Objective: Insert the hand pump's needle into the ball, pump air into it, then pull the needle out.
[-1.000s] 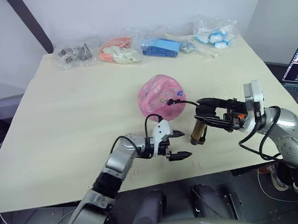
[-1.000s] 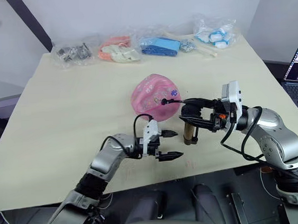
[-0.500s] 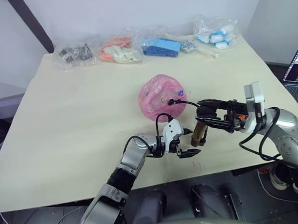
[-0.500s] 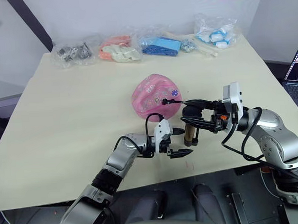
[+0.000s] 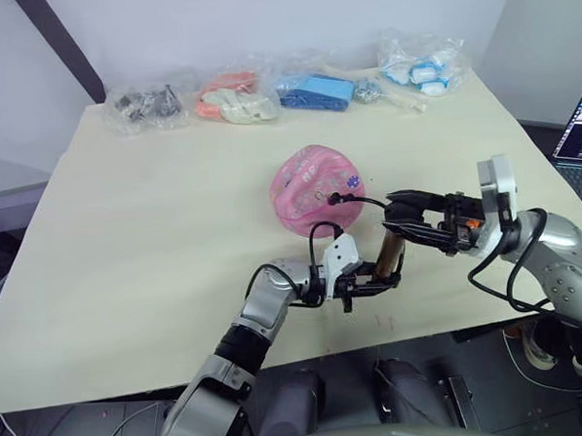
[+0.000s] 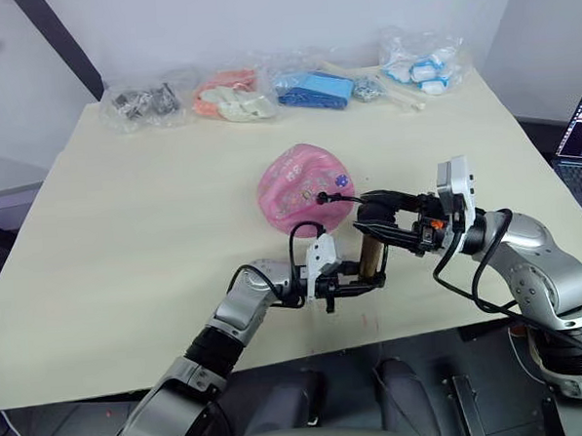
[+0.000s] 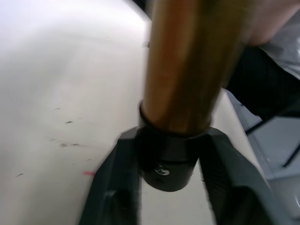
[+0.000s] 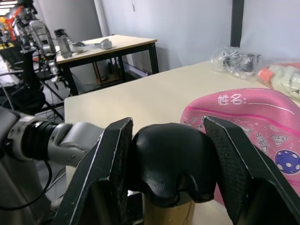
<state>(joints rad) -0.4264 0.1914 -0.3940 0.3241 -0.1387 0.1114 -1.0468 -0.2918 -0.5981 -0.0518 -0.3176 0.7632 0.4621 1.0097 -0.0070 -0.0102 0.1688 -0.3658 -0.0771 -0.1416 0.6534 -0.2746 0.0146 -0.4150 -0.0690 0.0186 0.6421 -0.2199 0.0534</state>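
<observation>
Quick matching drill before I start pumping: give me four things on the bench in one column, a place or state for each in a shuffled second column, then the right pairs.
Things:
1. left gripper
2. right gripper
3. ball
4. hand pump

States:
A. dented, lying on the table behind the pump
B. shut on the pump's black handle at the top
C. standing upright, held at both ends
D. shut on the pump's black bottom cap

Pairs: 1-D, 2-B, 3-A, 4-C
</observation>
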